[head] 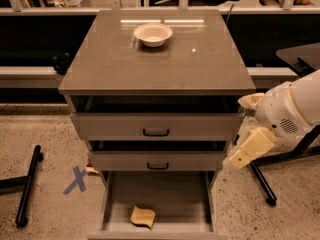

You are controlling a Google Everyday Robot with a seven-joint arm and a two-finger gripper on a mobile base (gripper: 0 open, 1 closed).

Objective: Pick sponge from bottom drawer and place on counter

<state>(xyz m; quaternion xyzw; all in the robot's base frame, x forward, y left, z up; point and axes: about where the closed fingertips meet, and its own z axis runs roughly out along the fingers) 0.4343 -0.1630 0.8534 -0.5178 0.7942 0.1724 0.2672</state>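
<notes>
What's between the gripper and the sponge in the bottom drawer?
In the camera view, only the bottom drawer's side wall and bare floor separate the gripper, beside the cabinet, from the sponge.

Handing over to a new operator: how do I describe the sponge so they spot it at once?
Find the grey three-drawer cabinet; its bottom drawer is pulled open, down-left of the gripper beside the cabinet's right edge. The sponge lies near that drawer's front: a small tan slab with a curled edge, unlike the round cream bowl on the counter.
</notes>
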